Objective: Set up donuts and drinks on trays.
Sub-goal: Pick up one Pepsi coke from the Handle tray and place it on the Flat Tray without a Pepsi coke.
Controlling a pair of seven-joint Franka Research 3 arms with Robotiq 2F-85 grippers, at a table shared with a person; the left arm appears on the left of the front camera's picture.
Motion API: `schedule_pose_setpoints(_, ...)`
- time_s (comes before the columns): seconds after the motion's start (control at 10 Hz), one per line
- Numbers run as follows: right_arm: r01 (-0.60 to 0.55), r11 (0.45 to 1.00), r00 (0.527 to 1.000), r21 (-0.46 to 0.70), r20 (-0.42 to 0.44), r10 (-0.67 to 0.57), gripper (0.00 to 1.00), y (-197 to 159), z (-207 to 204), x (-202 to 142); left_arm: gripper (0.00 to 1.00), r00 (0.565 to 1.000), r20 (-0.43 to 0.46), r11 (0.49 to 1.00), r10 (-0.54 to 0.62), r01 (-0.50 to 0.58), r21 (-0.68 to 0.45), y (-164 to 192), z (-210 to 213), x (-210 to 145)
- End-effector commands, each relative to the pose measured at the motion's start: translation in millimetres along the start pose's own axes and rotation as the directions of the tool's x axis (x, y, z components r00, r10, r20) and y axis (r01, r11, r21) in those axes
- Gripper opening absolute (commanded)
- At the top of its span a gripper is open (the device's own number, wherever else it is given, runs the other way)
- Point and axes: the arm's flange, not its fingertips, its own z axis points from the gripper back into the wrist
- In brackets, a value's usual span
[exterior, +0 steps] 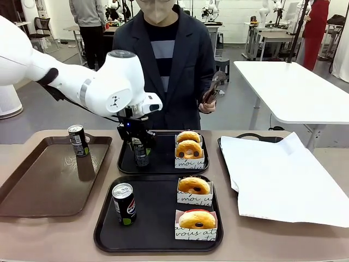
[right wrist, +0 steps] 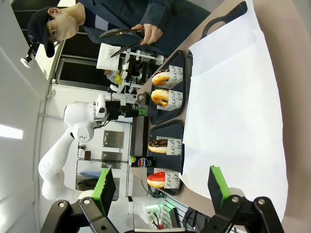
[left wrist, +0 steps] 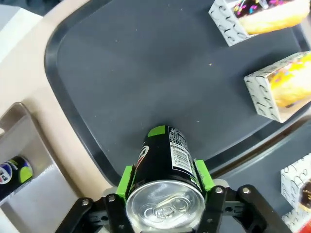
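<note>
From the front we see the left gripper (exterior: 139,143) reaching over the far black tray (exterior: 163,164), its fingers closed on a black can (exterior: 142,154) that stands upright at the tray's left side. Two sleeved donuts (exterior: 188,148) sit at that tray's right side. The near black tray (exterior: 158,240) carries a second can (exterior: 124,203) at its left and two more donuts (exterior: 194,186) at its right. A third can (exterior: 78,140) stands at the far edge of the brown tray (exterior: 49,185) on the left of the bench (exterior: 22,240). A white paper sheet (exterior: 283,180) covers the bench's right side. The person stands behind the far tray, one hand (exterior: 208,105) holding dark tongs.

In the left wrist view, our gripper (left wrist: 164,191) holds the can (left wrist: 164,165), the green pads (left wrist: 201,174) pressed to both sides, its base on or just above the tray (left wrist: 136,73); we cannot tell which. Two donuts (left wrist: 286,80) lie toward the upper right, and another can (left wrist: 14,174) rests on the brown tray (left wrist: 34,194).

In the right wrist view, the right gripper (right wrist: 163,189) hangs above the paper (right wrist: 238,121) with fingers spread wide and nothing between them. Farther off stand the trays with donuts (right wrist: 163,97).
</note>
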Motion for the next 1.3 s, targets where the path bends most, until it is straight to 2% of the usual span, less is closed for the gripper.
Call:
schedule_pose_setpoints(0.0, -0.016, 0.999, 1.0, 0.029, 0.019, 0.015, 1.0, -0.5, -0.9, 2.4, 0.59, 1.0, 0.006, 1.0, 0.0, 0.0, 0.031, -5.2, -2.4, 8.2)
schedule_pose_setpoints(0.1, -0.016, 0.999, 1.0, 0.029, 0.019, 0.015, 1.0, -0.5, -0.9, 2.4, 1.0, 1.0, 0.004, 1.0, -0.011, 0.011, 0.019, -5.5, -0.2, 7.5)
schedule_pose_setpoints(0.5, -0.016, 0.999, 1.0, 0.029, 0.019, 0.015, 1.0, -0.5, -0.9, 2.4, 1.0, 1.0, 0.014, 1.0, 0.027, -0.027, -0.016, 1.4, 15.7, 3.9)
schedule_pose_setpoints(0.8, -0.016, 0.999, 1.0, 0.029, 0.019, 0.015, 1.0, -0.5, -0.9, 2.4, 1.0, 0.996, 0.048, 0.996, 0.08, -0.078, -0.035, 1.6, 50.7, -7.7)
schedule_pose_setpoints(1.2, -0.016, 0.999, 1.0, 0.029, 0.019, 0.015, 1.0, -0.5, -0.9, 2.4, 1.0, 0.994, 0.054, 0.995, 0.097, -0.094, -0.045, 3.0, 101.4, -53.5)
